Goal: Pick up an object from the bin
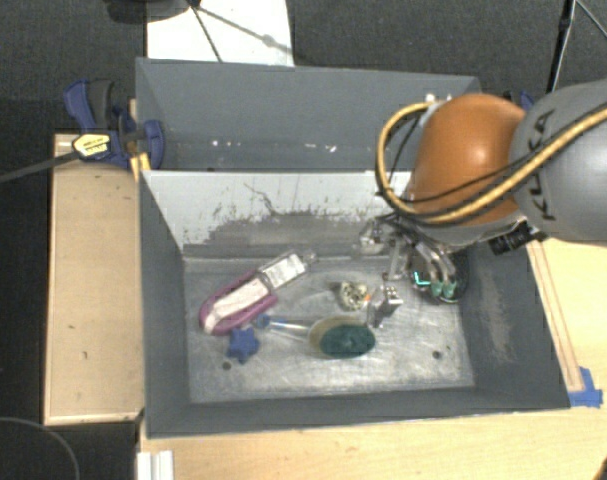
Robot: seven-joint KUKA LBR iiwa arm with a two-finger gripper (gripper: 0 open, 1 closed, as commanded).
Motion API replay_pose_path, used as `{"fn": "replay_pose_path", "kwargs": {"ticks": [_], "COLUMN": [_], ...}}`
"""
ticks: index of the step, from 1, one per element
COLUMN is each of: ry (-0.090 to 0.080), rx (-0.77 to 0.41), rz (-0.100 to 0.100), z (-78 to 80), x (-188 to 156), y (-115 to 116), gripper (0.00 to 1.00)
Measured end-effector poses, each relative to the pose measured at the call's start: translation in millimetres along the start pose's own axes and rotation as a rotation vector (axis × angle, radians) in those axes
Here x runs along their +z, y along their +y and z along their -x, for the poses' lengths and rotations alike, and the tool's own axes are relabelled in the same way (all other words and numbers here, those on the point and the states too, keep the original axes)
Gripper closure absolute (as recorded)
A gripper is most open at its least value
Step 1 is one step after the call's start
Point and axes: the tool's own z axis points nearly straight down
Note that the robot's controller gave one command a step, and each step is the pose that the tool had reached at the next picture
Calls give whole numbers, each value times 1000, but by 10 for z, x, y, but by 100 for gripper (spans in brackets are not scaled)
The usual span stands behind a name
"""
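One small shiny metal trinket lies mid-floor in the grey metal bin, too small to tell its long axis. The gripper hangs just right of it; how far open, I cannot tell. Just below sits one dark green oval lump, lengthwise left-right. Farther left lie one pink-and-white packet, slanting up-right, and one small blue piece.

The jaws are hanging low inside the grey bin, just beside a small shiny trinket and up and to the right of a dark green round lump. A purple-and-silver packet and a blue piece are lying further left.
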Motion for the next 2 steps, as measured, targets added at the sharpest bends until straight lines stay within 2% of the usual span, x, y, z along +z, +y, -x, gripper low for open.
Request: {"fn": "replay_pose_path", "kwargs": {"ticks": [1, 2], "ry": [-5, -11], "rx": [-440, -437], "rz": [-1, -2], "z": [-179, -161], "x": [994, 972], "y": [-115, -112], "gripper": [0, 100]}}
